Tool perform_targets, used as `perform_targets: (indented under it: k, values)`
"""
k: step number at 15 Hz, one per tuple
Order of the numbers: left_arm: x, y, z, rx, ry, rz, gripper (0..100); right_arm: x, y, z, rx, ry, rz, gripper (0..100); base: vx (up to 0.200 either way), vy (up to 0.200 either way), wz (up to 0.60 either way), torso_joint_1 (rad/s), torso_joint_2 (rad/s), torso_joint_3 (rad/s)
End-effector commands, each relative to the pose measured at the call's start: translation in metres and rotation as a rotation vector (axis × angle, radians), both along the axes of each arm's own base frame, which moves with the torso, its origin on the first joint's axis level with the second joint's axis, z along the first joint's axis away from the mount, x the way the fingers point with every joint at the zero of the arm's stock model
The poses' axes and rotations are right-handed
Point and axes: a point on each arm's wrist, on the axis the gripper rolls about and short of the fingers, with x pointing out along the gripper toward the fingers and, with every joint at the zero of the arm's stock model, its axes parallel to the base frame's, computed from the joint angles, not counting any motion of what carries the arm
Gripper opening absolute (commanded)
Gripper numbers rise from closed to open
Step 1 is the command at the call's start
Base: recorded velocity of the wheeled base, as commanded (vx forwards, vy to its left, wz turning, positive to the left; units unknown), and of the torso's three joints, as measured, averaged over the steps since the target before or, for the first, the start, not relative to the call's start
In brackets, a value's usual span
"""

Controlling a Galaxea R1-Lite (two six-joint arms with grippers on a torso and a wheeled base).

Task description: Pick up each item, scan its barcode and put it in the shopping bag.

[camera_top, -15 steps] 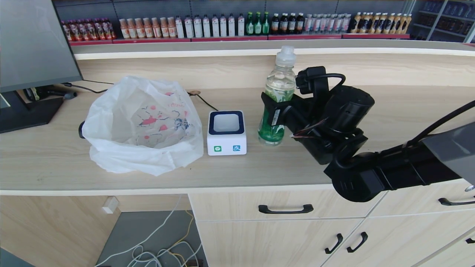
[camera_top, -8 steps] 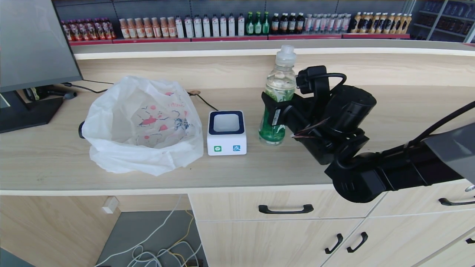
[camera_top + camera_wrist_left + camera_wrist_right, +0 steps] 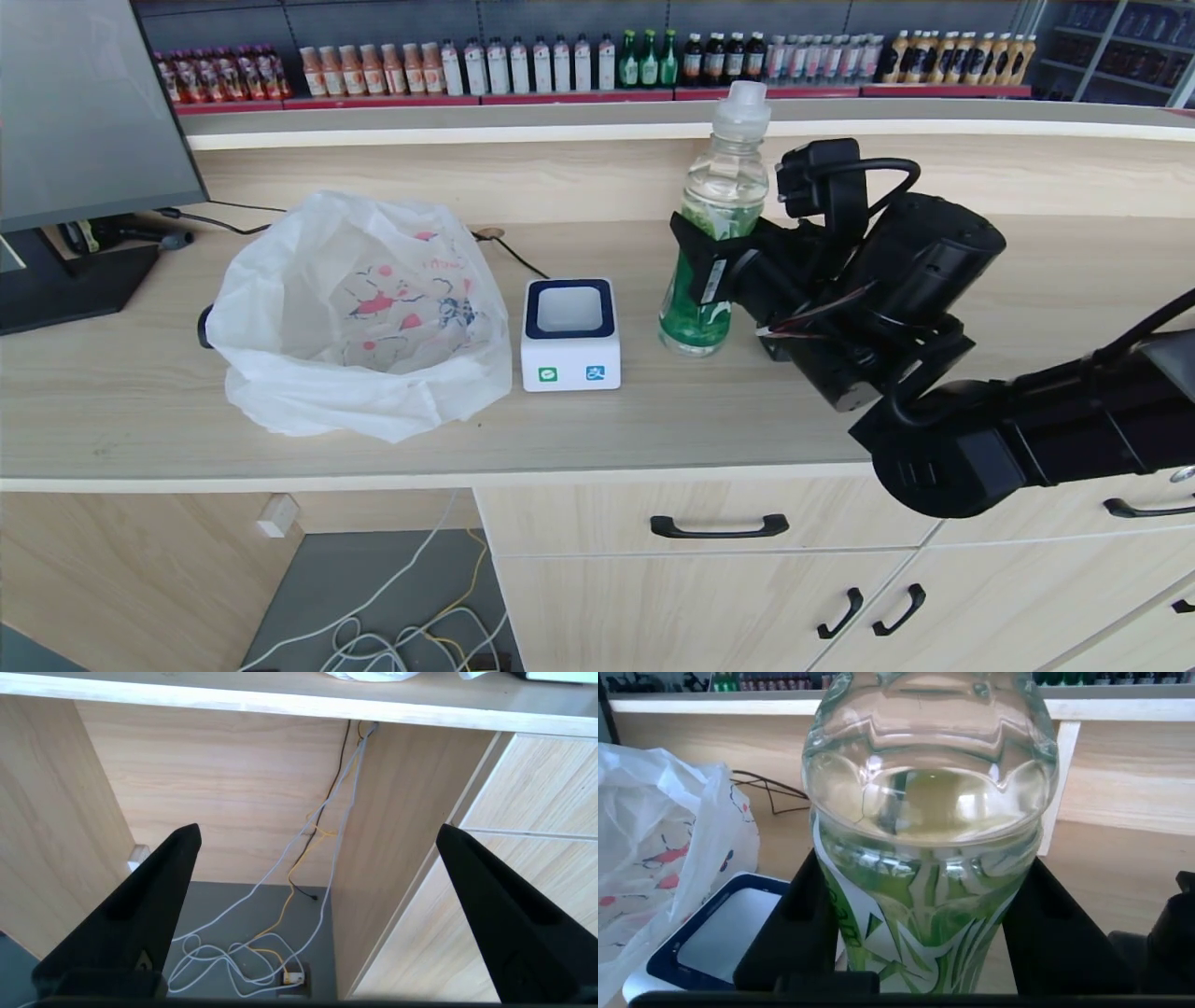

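The right end effector (image 3: 711,266) is gripping a clear drink bottle (image 3: 724,191) around its green label (image 3: 695,313), jaws clamped on either side, and is holding it upright just beside the small white barcode scanner (image 3: 569,331), on the scanner's right. The bottle's base is sitting at or barely above the counter (image 3: 653,420); from here I can't tell which. The white shopping bag (image 3: 359,308) is lying open-mouthed on the far side of the scanner, touching it or nearly so. The left end effector (image 3: 318,831) is hanging above counter height in front of the cupboards, fingers spread wide apart and carrying nothing.

To my eye the picking-up step is ending and the scan is coming next. That is calling for the bottle to be carried over the scanner's dark-rimmed window and turned so the barcode faces down into it; a pale strip on the label may be the code, though it is too small to be sure. The grip is looking firm, but the bottle is tall, so tilting it slowly seems wise
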Motion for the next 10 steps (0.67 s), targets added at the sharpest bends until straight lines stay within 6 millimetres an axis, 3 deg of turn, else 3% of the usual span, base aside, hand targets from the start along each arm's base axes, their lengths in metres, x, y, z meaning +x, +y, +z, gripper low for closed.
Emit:
perform_targets:
  k: [1, 7, 10]
  values:
    - [0.000, 0.000, 0.000, 0.000, 0.000, 0.001, 100, -0.018, -0.011, 0.013, 0.012, -0.023, 0.006, 0, 0.000, 0.000, 0.00, 0.000, 0.00, 0.000]
    - [0.000, 0.000, 0.000, 0.000, 0.000, -0.001, 100, -0.070, -0.035, 0.018, -0.028, -0.020, 0.112, 0, 0.000, 0.000, 0.00, 0.000, 0.00, 0.000]
    - [0.000, 0.000, 0.000, -0.002, 0.000, 0.001, 100, -0.081, -0.043, 0.017, -0.042, -0.029, 0.138, 0, 0.000, 0.000, 0.00, 0.000, 0.00, 0.000]
